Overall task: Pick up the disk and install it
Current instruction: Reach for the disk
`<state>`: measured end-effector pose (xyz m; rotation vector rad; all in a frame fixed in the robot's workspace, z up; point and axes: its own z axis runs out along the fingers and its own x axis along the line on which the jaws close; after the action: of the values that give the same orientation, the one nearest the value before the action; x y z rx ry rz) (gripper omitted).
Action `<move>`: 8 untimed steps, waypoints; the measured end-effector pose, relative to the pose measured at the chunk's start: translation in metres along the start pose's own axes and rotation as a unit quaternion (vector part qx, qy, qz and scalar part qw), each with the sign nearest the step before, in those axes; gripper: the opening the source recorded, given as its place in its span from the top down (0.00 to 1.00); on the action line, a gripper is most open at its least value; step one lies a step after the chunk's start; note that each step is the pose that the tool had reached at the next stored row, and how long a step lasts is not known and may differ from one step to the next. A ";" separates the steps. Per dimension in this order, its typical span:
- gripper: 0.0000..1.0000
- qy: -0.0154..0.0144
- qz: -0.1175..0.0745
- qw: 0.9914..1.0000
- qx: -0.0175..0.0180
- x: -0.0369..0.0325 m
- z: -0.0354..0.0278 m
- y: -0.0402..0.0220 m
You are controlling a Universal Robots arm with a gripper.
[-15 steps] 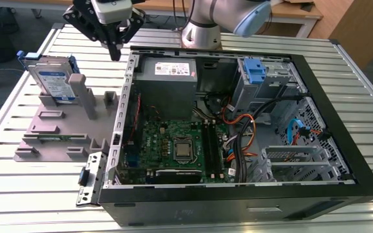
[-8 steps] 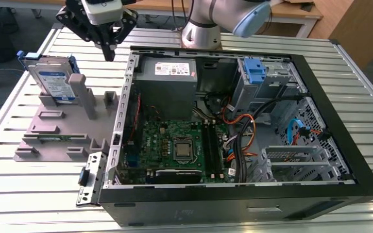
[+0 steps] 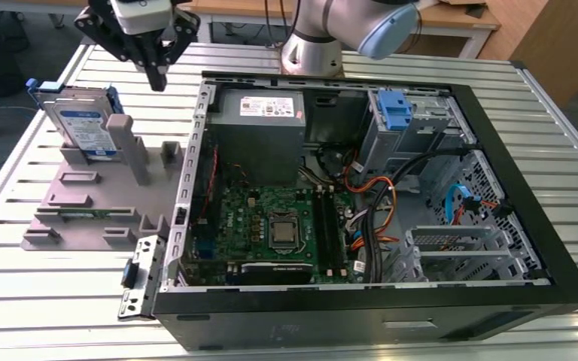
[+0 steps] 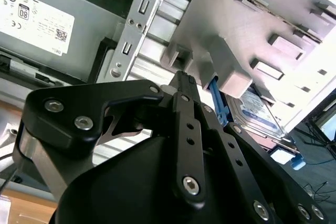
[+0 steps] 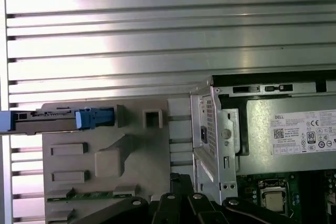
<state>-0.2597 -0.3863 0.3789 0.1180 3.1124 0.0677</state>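
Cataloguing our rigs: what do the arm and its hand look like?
The arm is silver-grey tubing with a pale blue joint cap. The hand has a white-grey body and black linked fingers studded with silver screws.

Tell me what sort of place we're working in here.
Probably a robotics lab bench for PC assembly: an open computer case on a slatted metal table, beside a grey fixture holding the disk on edge.

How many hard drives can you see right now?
1. The hard drive stands on edge in the grey holder, to the exterior view's left of the computer case. Others may be hidden inside the case.
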 end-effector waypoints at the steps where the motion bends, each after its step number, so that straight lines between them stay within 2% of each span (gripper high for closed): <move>1: 0.89 0.000 0.000 1.000 0.000 0.0022 0.0003 0.0016; 8: 0.89 0.000 0.000 1.000 0.000 0.0197 0.0027 0.0126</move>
<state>-0.2784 -0.3721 0.3763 0.1180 3.1125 0.0675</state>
